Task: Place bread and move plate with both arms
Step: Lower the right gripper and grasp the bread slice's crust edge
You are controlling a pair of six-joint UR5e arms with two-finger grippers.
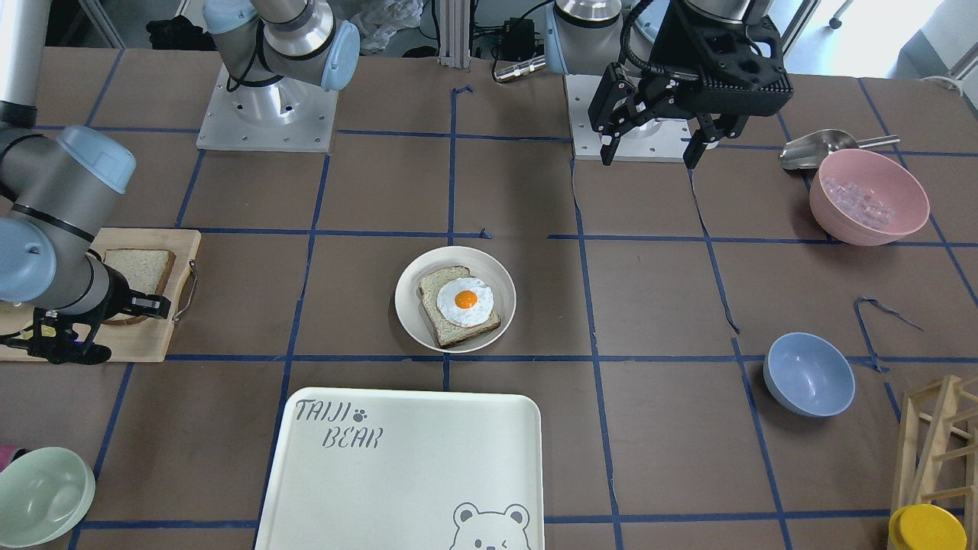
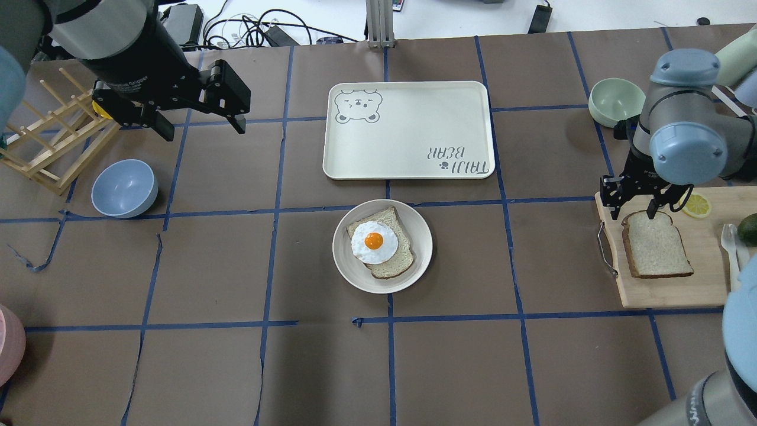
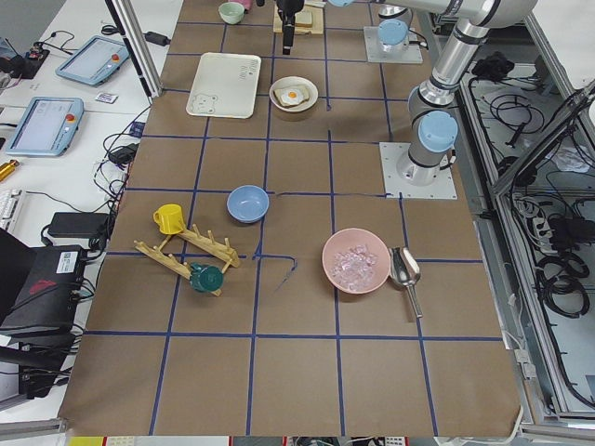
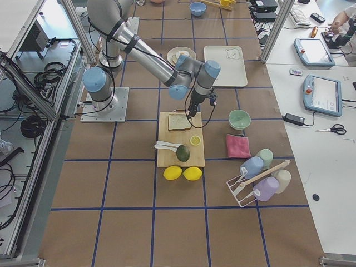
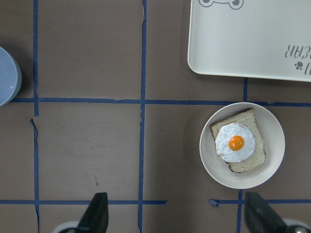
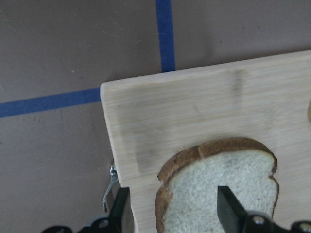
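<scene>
Bread (image 2: 656,244) lies flat on the wooden board (image 2: 704,293) at the right end of the counter (image 2: 532,355). The right end effector (image 2: 634,212) stands spread over its crust edge, gripping nothing. The plate (image 2: 358,269) carrying the egg-topped slice (image 2: 393,266) sits mid-counter. The left end effector (image 2: 202,130) hangs agape, well apart from it.

The only words I can read are "TAIJI BEAR", printed in grey beside a small paw mark on the large rectangular off-white tray (image 1: 412,481). From the front they sit toward its ten o'clock corner; from overhead they are upside down toward four o'clock. White lettering on the black body of my left gripper (image 2: 204,129) is too small to read.
</scene>
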